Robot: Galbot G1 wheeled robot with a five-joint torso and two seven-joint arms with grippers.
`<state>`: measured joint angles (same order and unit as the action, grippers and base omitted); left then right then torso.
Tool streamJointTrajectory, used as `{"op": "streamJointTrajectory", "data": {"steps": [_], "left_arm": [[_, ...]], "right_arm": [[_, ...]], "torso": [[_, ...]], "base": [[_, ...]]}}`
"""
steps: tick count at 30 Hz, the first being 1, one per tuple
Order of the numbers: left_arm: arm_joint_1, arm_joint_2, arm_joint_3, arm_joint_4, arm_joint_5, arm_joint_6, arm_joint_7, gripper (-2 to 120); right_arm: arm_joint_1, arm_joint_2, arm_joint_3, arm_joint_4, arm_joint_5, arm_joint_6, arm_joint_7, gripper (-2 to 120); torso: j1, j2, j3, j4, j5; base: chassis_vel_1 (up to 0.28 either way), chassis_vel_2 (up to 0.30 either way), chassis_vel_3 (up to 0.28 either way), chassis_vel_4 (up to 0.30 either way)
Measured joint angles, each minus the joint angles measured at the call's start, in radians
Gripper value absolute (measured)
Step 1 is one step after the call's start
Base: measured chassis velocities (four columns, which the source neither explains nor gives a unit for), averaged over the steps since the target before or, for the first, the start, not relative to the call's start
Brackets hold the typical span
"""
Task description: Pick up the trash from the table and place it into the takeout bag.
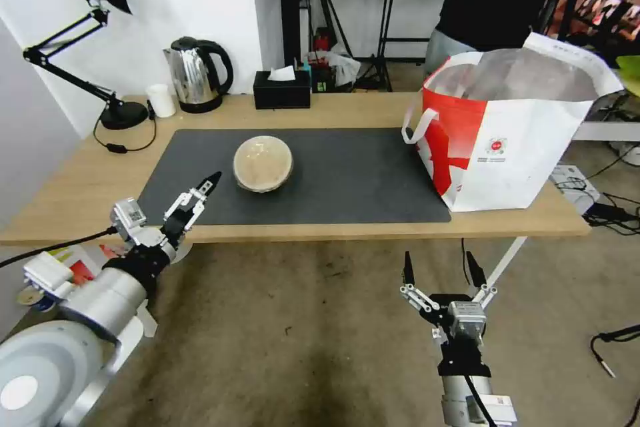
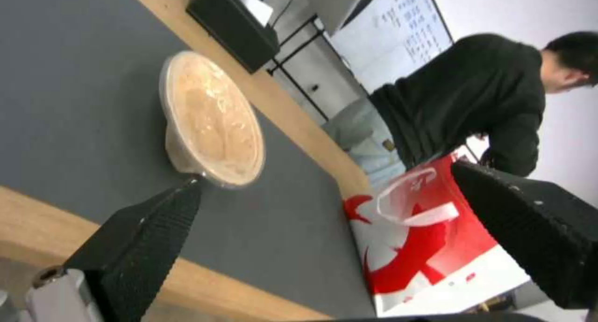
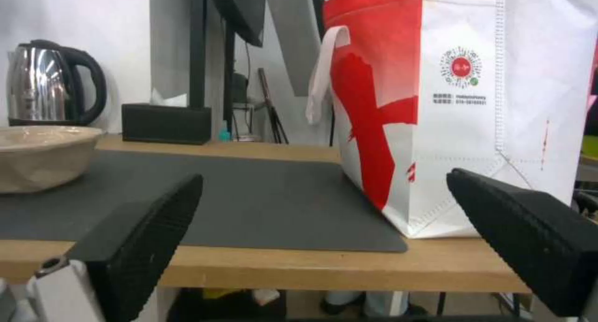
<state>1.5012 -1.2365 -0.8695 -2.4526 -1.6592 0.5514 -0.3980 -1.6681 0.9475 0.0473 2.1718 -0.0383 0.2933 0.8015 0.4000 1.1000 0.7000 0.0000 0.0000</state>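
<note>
the tan bowl [image 1: 263,163] sits just ahead-right of the spread left gripper [image 1: 200,195], nearer than the spread right gripper [image 1: 440,268].

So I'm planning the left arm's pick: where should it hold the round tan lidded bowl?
Across the rim of the round tan lidded bowl, from above: it sits upright, walls tapering downward. The left gripper, jaws open, is nearest.
</note>
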Motion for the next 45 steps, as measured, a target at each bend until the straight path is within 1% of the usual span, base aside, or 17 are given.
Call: {"op": "streamJointTrajectory", "data": {"steps": [3,5,11,17,22,28,45], "left_arm": [[-0.010,0.020,-0.004,0.018,-0.032,0.021,-0.017,100],[-0.012,0.023,-0.003,0.023,-0.036,0.024,-0.020,100],[-0.059,0.039,0.025,0.072,-0.043,0.034,-0.023,100],[-0.091,0.053,0.040,0.103,-0.056,0.041,-0.009,100],[-0.123,0.065,0.047,0.127,-0.076,0.072,0.001,100],[-0.161,0.070,0.060,0.145,-0.099,0.075,0.006,100],[-0.212,0.079,0.086,0.215,-0.100,0.090,0.006,100]], "right_arm": [[0.000,0.000,0.000,0.000,0.000,0.000,0.000,100],[0.000,0.000,0.000,0.000,0.000,0.000,0.000,100],[0.000,0.000,0.000,0.000,0.000,0.000,0.000,100],[0.000,0.000,0.000,0.000,0.000,0.000,0.000,100],[0.000,0.000,0.000,0.000,0.000,0.000,0.000,100],[0.000,0.000,0.000,0.000,0.000,0.000,0.000,100],[0.000,0.000,0.000,0.000,0.000,0.000,0.000,100]], "torso": [[0.000,0.000,0.000,0.0000,0.0000],[0.000,0.000,0.000,0.0000,-0.0001],[0.000,0.000,0.000,-0.0001,-0.0001],[0.000,0.000,0.000,0.0000,0.0000],[0.000,0.000,0.000,0.0000,0.0000],[0.000,0.000,0.000,-0.0001,0.0000],[0.000,0.000,0.000,0.0000,-0.0001]], "base": [[0.000,0.000,0.000,0.000],[0.000,0.000,0.000,0.000],[0.000,0.000,0.000,0.000],[0.000,0.000,0.000,0.000],[0.000,0.000,0.000,0.000],[0.000,0.000,0.000,0.000],[0.000,0.000,0.000,0.000]]}}
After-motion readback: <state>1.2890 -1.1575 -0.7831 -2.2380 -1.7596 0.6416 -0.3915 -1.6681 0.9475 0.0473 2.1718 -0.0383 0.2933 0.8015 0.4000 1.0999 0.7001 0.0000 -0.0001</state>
